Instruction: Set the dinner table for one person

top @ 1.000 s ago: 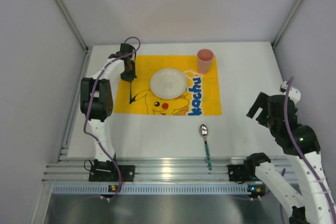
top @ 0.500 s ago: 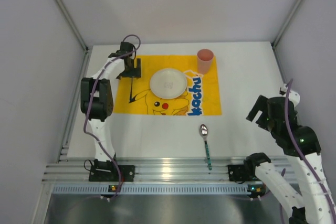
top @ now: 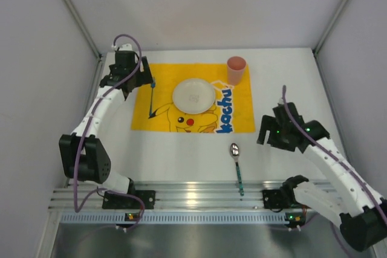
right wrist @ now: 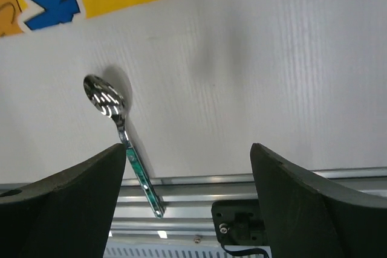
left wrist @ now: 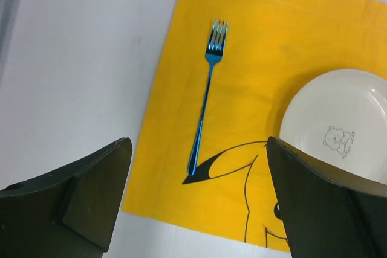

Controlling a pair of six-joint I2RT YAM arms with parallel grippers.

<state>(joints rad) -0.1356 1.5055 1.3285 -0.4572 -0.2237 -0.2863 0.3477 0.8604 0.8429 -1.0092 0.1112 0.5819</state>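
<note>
Overhead, we see the whole white dinner table [top: 290, 89] boxed in by grey walls [top: 36, 89] on three sides, with a pink cup [top: 236, 69] on the far right corner of the yellow placemat [top: 242, 119]. Neither wrist camera shows that cup. The left wrist camera alone shows fine detail: the left claw [left wrist: 198, 144] is spread wide and holds nothing. It hangs above a blue fork [left wrist: 205, 98] that lies flat on the placemat, tines pointing away from the claw. A white plate [left wrist: 338, 125] sits to the claw's right, partly hidden by one finger. To its left the placemat ends and bare table runs on toward the side wall. The right claw [right wrist: 188, 146] is also spread and empty, above plain tabletop. A spoon [right wrist: 115, 119] lies down and to its left, bowl nearest the claw, handle tip reaching over the slotted aluminium rail [right wrist: 193, 180] at the table's near edge. Ahead of this claw and to its right, the tabletop is open white surface.
</note>
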